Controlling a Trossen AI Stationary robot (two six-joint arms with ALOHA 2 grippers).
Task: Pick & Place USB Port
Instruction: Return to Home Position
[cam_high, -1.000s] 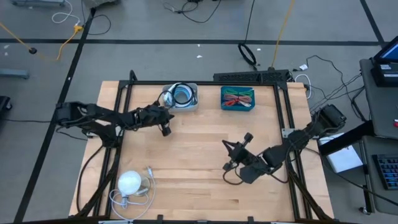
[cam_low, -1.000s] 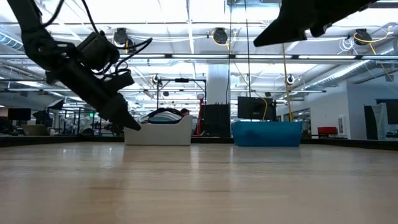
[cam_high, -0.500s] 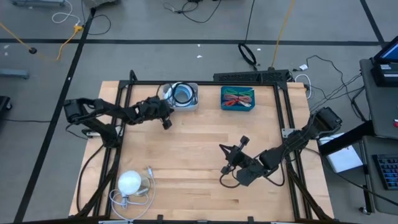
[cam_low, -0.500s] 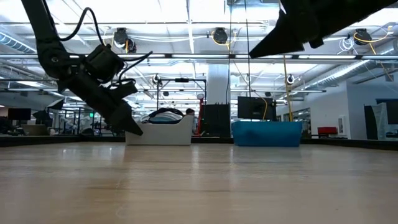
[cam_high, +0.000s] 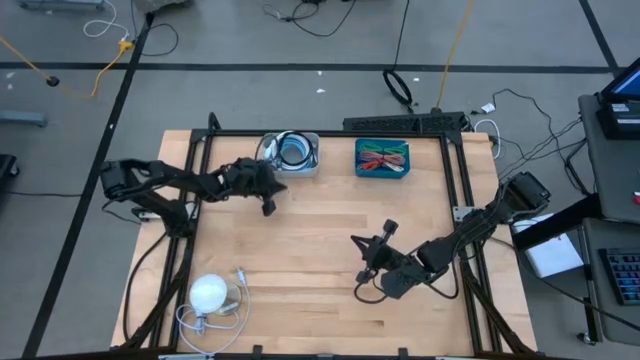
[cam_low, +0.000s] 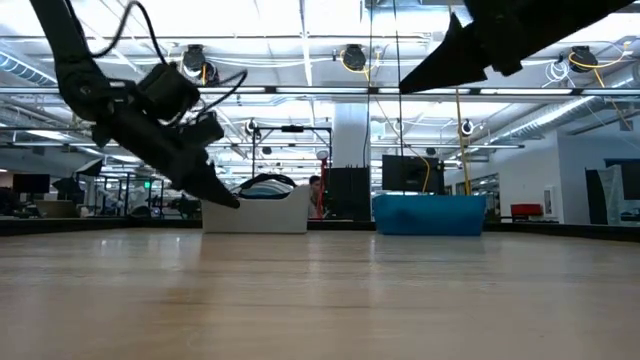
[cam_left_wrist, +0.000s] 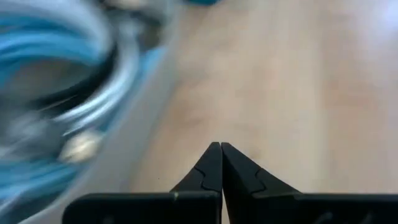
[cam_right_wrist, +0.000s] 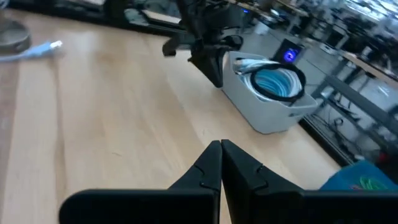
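Coiled cables (cam_high: 292, 152), glossy loops of blue, white and black, are being held in the gray bin (cam_high: 312, 166), a smooth tub with rounded corners that is standing just ahead of the left gripper (cam_high: 268, 207) and slightly to one side. That gripper is being held low over the pale, grained wooden table (cam_high: 320, 230), tilted tip-down. Its two dark tapered fingers are pressed together to a point with nothing pinched between them, and its tip is near the bin wall but apart from it. Farther off to that gripper's side, past the gray bin, the blue bin (cam_high: 382, 175), a small rectangular tub, is being filled by a tangle of green and red cables (cam_high: 382, 157). The right gripper (cam_high: 357, 241) is being carried high above the tabletop, well apart from both bins. Its wedge-shaped fingers are likewise closed tight on nothing and aimed toward the gray bin and the left gripper. Well behind the left gripper, a white dome-shaped object (cam_high: 208, 292) is being ringed by a thin, loose white cable (cam_high: 241, 276).
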